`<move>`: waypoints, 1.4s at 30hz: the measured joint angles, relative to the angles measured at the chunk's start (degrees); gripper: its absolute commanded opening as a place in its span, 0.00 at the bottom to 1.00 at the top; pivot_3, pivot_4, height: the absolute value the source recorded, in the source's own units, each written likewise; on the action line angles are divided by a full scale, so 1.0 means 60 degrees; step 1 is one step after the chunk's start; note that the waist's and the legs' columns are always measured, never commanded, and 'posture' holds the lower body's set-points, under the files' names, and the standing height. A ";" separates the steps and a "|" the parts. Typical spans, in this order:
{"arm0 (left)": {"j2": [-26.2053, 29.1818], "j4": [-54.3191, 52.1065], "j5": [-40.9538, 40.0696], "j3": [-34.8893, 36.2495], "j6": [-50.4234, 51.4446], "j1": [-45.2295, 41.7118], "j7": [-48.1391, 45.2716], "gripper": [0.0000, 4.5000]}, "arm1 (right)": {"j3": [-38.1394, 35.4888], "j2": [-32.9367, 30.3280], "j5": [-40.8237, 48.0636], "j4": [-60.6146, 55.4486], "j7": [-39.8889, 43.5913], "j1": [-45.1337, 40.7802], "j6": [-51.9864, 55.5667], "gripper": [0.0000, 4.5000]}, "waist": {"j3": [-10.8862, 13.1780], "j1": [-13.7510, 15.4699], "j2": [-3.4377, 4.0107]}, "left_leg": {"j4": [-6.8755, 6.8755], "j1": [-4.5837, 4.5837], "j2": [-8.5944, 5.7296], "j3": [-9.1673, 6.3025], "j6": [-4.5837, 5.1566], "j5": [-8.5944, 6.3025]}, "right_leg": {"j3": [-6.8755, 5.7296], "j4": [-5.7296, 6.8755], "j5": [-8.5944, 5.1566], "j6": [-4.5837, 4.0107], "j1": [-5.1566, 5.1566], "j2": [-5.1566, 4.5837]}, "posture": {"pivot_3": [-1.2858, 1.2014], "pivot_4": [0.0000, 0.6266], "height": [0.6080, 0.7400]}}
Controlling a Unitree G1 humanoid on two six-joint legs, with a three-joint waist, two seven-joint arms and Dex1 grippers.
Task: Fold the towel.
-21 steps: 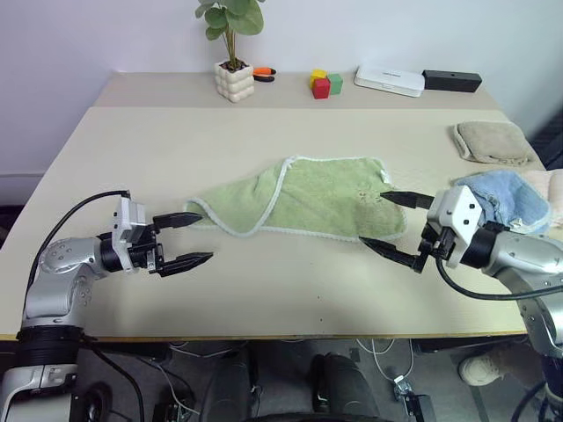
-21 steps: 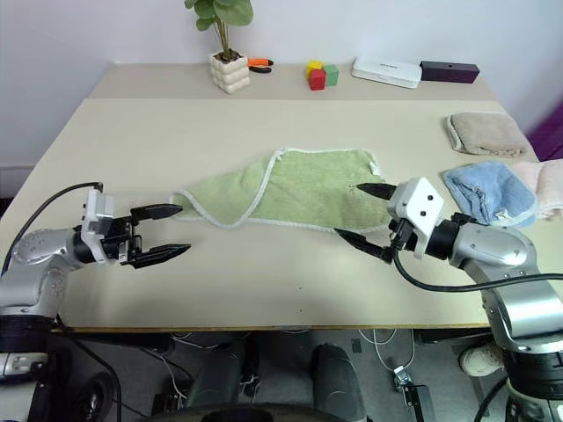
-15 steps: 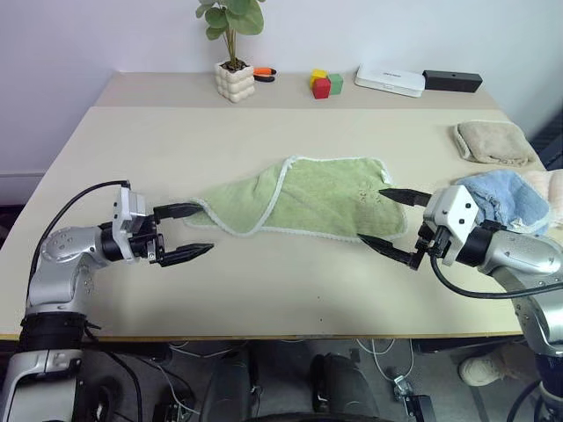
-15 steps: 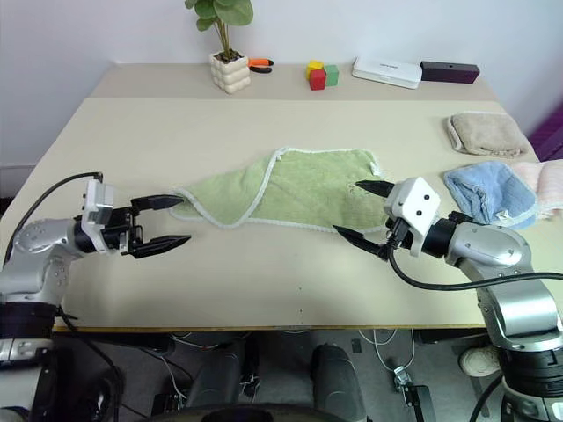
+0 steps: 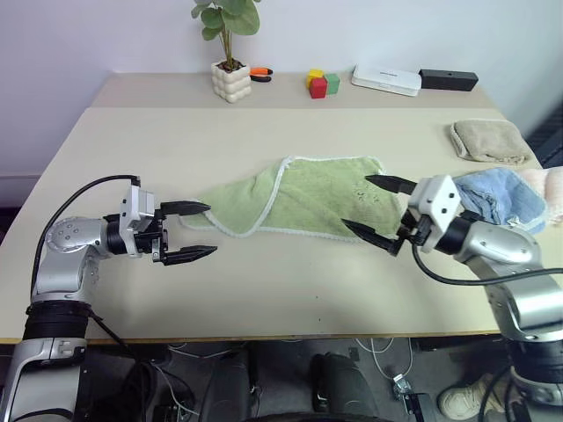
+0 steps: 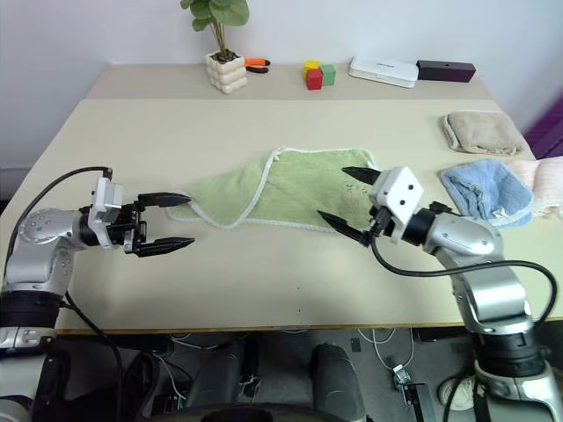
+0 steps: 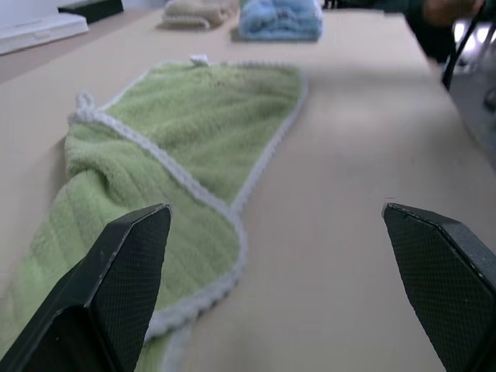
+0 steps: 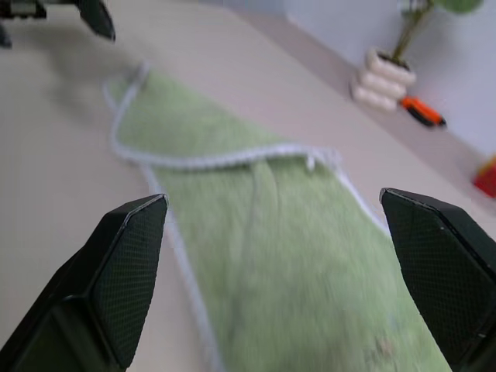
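the towel [image 5: 303, 198] is lying mid-desk, light green with a pale trim, not flat: its left end is already flopping over itself, the trim running diagonally across the top layer and tapering to a point toward the left. right part is lying single-layer with a small dark mark near the right edge. so it's reading as partly folded and skewed, probably needing squaring up before a clean fold.

left tool [image 5: 195, 233] is sitting just off the towel's left tip, fingers spread wide, one above the tip and one below, nothing between them. it's pointing along the desk [image 5: 264, 290] toward the cloth, which looks like lining up to pinch that pointed end.

right tool [image 5: 374, 208] is over the towel's right edge, fingers also spread wide and empty, upper finger above the cloth near the dark mark, lower one at the near right corner. can't tell if either tip is touching the fabric. judging by the pose, both ends are getting bracketed for a two-handed grab.

outward: blue towel [image 5: 497, 193] and beige towel [image 5: 488, 141] are sitting at the right, clear of the work area. potted plant [image 5: 230, 53], coloured blocks [image 5: 320, 83], a white box [image 5: 388, 80] and a black box [image 5: 449, 80] are lining the back, well apart from the towel.
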 measured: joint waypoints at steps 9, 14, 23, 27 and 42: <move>-0.0410 -0.0340 0.1455 -0.1077 -0.1714 -0.0078 0.0875 1.00 | 0.0668 0.0979 -0.0404 0.0718 -0.0176 -0.0559 -0.0745 1.00 | 0.0000 0.0029 0.0000 | 0.0005 -0.0001 -0.0001 0.0001 0.0002 -0.0001 | -0.0001 0.0005 0.0002 0.0001 0.0001 0.0000 | 0.52 0.24 0.96; -0.0589 0.0963 0.2406 -0.1498 -0.2659 -0.0892 0.1450 1.00 | 0.0874 0.1396 -0.0669 0.0716 -0.0587 -0.0526 -0.0887 1.00 | -0.0001 0.0044 0.0001 | 0.0006 -0.0002 -0.0003 0.0008 0.0002 0.0000 | 0.0001 0.0007 0.0003 0.0003 0.0000 0.0000 | 0.52 0.24 0.96; -0.1517 0.3006 0.3464 -0.2457 -0.3317 -0.1930 0.2198 0.88 | 0.0924 0.1779 -0.1035 0.0542 -0.1235 -0.0123 -0.1035 1.00 | -0.0001 0.0055 -0.0001 | 0.0008 -0.0002 -0.0003 0.0006 0.0002 0.0000 | -0.0001 0.0011 0.0004 0.0005 0.0001 0.0001 | 0.52 0.24 0.96; -0.1760 0.3268 0.3712 -0.2786 -0.3247 -0.2230 0.2290 0.47 | 0.0918 0.1859 -0.1152 0.0540 -0.1443 -0.0122 -0.1117 1.00 | -0.0002 0.0036 0.0000 | 0.0007 0.0000 -0.0003 0.0006 0.0003 0.0000 | -0.0001 0.0013 0.0003 0.0005 0.0001 0.0001 | 0.52 0.24 0.96; -0.1348 0.2354 0.3446 -0.2811 -0.2661 -0.1717 0.1967 0.00 | 0.0859 0.1759 -0.1235 0.0908 -0.1397 -0.0411 -0.1349 1.00 | -0.0001 0.0019 0.0000 | 0.0008 0.0001 -0.0002 0.0003 0.0003 0.0000 | 0.0000 0.0025 0.0003 0.0004 -0.0005 0.0001 | 0.52 0.24 0.96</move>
